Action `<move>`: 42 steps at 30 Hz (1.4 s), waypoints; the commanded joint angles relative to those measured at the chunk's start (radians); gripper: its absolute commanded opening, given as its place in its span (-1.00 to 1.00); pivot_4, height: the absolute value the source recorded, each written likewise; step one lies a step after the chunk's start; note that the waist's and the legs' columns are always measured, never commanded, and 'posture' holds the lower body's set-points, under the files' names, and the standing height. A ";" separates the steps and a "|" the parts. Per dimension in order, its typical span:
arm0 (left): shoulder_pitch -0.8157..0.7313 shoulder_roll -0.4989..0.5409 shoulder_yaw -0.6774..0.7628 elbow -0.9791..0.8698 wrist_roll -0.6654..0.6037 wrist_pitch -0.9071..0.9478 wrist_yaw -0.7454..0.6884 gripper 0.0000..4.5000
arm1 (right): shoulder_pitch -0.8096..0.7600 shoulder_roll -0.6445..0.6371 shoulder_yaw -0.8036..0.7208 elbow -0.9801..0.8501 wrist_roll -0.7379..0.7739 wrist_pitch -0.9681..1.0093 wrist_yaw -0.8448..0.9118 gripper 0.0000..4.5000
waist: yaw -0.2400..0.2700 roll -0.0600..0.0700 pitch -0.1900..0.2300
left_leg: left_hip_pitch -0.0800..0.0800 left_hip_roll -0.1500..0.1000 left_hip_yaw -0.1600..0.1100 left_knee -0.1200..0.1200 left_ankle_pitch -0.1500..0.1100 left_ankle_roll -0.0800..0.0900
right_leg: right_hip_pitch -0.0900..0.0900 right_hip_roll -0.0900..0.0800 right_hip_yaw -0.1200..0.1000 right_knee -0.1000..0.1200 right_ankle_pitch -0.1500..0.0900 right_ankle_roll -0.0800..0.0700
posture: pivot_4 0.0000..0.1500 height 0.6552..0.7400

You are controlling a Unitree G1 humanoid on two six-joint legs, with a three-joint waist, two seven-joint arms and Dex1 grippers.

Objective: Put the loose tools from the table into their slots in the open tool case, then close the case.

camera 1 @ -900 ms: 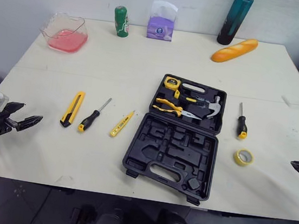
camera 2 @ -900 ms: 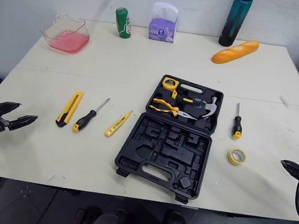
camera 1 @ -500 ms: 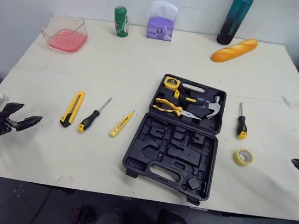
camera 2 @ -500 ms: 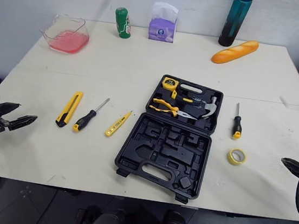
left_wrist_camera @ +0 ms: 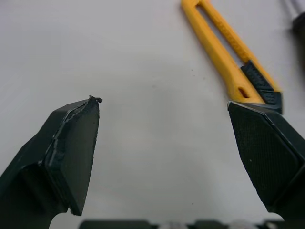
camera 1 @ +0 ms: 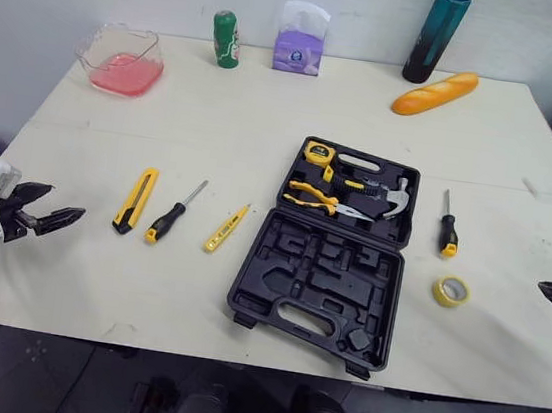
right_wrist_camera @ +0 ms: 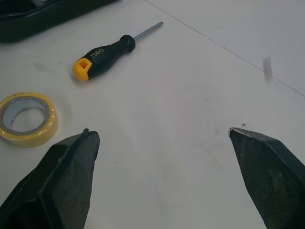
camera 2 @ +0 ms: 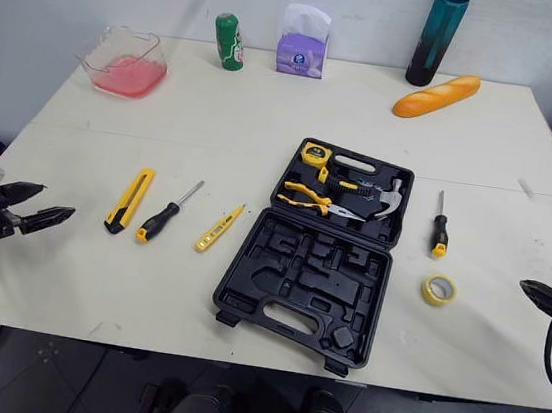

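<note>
The surface is cream, the case black, the utility knife yellow (black tip), the tape roll yellow, seemingly grey-cored.

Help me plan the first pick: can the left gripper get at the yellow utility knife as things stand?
Probably yes. The left gripper is open at the left edge of the table, with only bare surface between it and the utility knife; the screwdriver lies apart.
</note>
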 commanded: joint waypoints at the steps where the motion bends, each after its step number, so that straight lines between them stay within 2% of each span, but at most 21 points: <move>1: -0.003 -0.006 -0.022 -0.208 -0.061 0.103 -0.024 0.99 | -0.038 -0.021 0.006 -0.111 0.038 0.070 -0.022 1.00 | 0.000 0.000 0.000 | 0.000 0.000 0.000 0.000 0.000 0.000 | 0.000 0.000 0.000 0.000 0.000 0.000 | 1.00 0.80; 5: -0.084 -0.056 -0.140 -0.382 -0.063 0.213 -0.007 0.99 | -0.088 -0.004 0.082 -0.258 0.082 0.198 -0.059 1.00 | 0.004 0.000 0.000 | 0.000 0.000 -0.001 0.002 0.000 0.000 | 0.001 0.000 0.002 0.001 0.000 0.000 | 1.00 0.80; 10: -0.228 -0.142 -0.304 -0.419 -0.011 0.276 0.012 0.99 | -0.133 0.019 0.194 -0.362 0.082 0.299 -0.127 1.00 | 0.008 0.000 0.000 | -0.001 0.000 -0.001 0.003 0.000 0.000 | 0.001 0.003 0.000 0.001 0.001 -0.001 | 1.00 0.80; 11: -0.272 -0.174 -0.354 -0.409 0.013 0.281 0.016 0.88 | -0.148 0.030 0.229 -0.375 0.078 0.317 -0.146 1.00 | 0.008 0.000 0.000 | -0.001 -0.001 -0.001 0.003 0.000 0.000 | 0.001 0.004 -0.001 0.001 0.001 -0.001 | 1.00 0.80; 14: -0.399 -0.274 -0.474 -0.335 0.109 0.304 0.078 0.47 | -0.204 0.068 0.331 -0.377 0.050 0.354 -0.203 0.68 | 0.011 -0.001 0.000 | -0.003 -0.002 -0.001 0.006 0.001 0.002 | 0.002 0.005 -0.001 0.000 0.001 0.001 | 1.00 0.80; 19: -0.533 -0.411 -0.544 -0.163 0.187 0.261 0.134 -0.64 | -0.268 0.106 0.439 -0.357 0.012 0.375 -0.245 -0.48 | 0.004 -0.001 0.000 | -0.009 -0.002 -0.004 0.014 0.001 0.003 | 0.000 0.005 -0.001 0.001 0.002 0.002 | 1.00 0.80; 21: -0.562 -0.448 -0.562 -0.098 0.213 0.227 0.142 -1.00 | -0.279 0.109 0.474 -0.351 -0.004 0.375 -0.247 -0.93 | 0.003 -0.001 0.000 | -0.009 -0.001 -0.004 0.015 0.001 0.003 | -0.001 0.006 -0.002 0.001 0.002 0.002 | 1.00 0.80; 29: -0.661 -0.581 -0.578 0.109 0.276 0.111 0.157 -1.00 | -0.321 0.151 0.543 -0.319 -0.058 0.373 -0.302 -0.97 | 0.009 -0.002 0.000 | -0.016 -0.002 -0.009 0.019 0.001 0.004 | -0.002 0.006 -0.006 0.001 0.003 0.003 | 1.00 0.80; 42: -0.667 -0.687 -0.595 0.119 0.309 0.121 0.130 -1.00 | -0.389 0.219 0.627 -0.311 -0.088 0.362 -0.307 -0.97 | 0.008 -0.002 0.001 | -0.016 -0.003 -0.010 0.019 0.001 0.004 | -0.002 0.005 -0.006 0.001 0.003 0.004 | 1.00 0.80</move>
